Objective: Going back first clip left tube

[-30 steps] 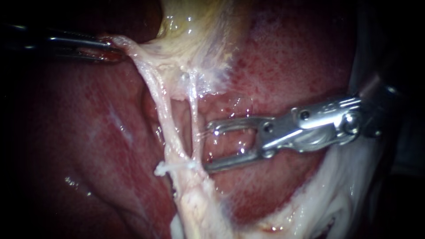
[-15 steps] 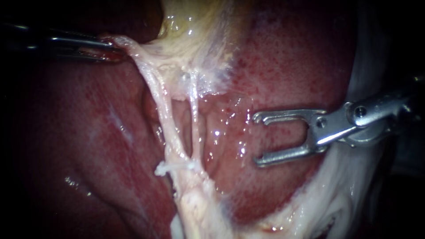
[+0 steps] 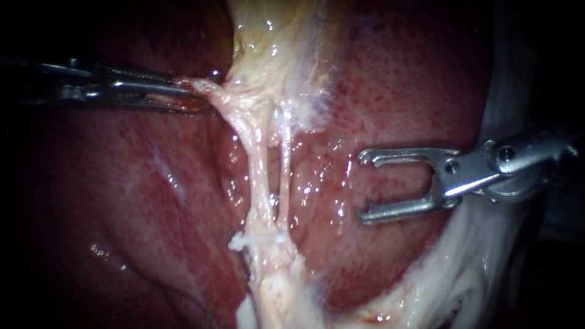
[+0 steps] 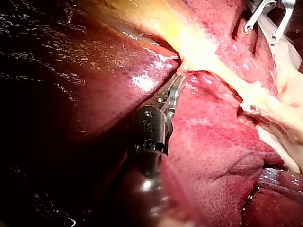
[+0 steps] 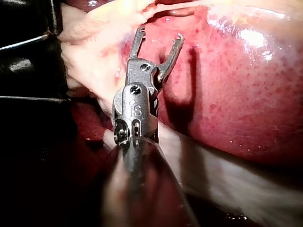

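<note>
Wet, red-speckled liver [image 3: 402,79] filling most of the endoscope view, glinting near the middle. Pale yellow gallbladder [image 3: 274,36] hanging in from the top centre, over the liver. White filmy tissue [image 3: 451,280] banding the liver's lower right edge. In the left wrist view, a darker liver lobe [image 4: 71,85] lying beside the pinker one.

Two instruments: left instrument [image 3: 196,100] at nine o'clock, right instrument [image 3: 364,186] at three. Two tubes at centre: left tube [image 3: 257,164], right tube [image 3: 284,161]. One gallbladder [image 3: 274,36], one liver [image 3: 414,79].
</note>
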Controlling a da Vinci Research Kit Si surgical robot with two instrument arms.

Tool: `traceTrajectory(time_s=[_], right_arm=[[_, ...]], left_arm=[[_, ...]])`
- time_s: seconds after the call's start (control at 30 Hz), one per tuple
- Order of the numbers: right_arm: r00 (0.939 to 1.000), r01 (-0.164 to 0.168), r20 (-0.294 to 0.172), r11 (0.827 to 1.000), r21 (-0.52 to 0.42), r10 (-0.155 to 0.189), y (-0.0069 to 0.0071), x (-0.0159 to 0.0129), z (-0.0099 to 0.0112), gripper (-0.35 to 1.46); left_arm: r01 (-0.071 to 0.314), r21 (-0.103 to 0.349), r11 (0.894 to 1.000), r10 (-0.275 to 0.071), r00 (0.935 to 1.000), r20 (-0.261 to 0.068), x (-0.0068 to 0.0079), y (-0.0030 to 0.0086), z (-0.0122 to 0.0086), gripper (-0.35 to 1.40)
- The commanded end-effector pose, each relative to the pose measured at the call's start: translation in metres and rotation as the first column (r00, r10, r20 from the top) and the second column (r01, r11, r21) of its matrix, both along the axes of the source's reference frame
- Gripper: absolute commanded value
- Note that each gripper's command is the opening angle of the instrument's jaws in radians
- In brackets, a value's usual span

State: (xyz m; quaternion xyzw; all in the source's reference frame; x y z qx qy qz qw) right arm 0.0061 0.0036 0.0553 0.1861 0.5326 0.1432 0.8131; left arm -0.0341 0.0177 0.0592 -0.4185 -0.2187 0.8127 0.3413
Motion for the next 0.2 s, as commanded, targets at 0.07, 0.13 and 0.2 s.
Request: traceTrajectory(time_s=[0.07, 0.13, 0.2], right_arm=[[1.0000, 0.001, -0.001, 1.000, 0.001, -0.001, 0.0001, 0.0000, -0.0002, 0.50], [1.0000, 0.001, -0.001, 1.000, 0.001, -0.001, 0.0000, 0.0000, -0.0003, 0.50], [1.0000, 0.001, -0.001, 1.000, 0.001, -0.001, -0.0001, 0.0001, -0.0004, 0.50]], left_arm=[[0.000, 0.000, 1.000, 0.000, 1.0000, -0.001, 0.0001, 0.0000, 0.0000, -0.35], [0.000, 0.000, 1.000, 0.000, 1.0000, -0.001, 0.0000, 0.0000, -0.0001, -0.35], [0.000, 0.001, 1.000, 0.000, 1.0000, -0.001, 0.0001, 0.0000, -0.0001, -0.35]])
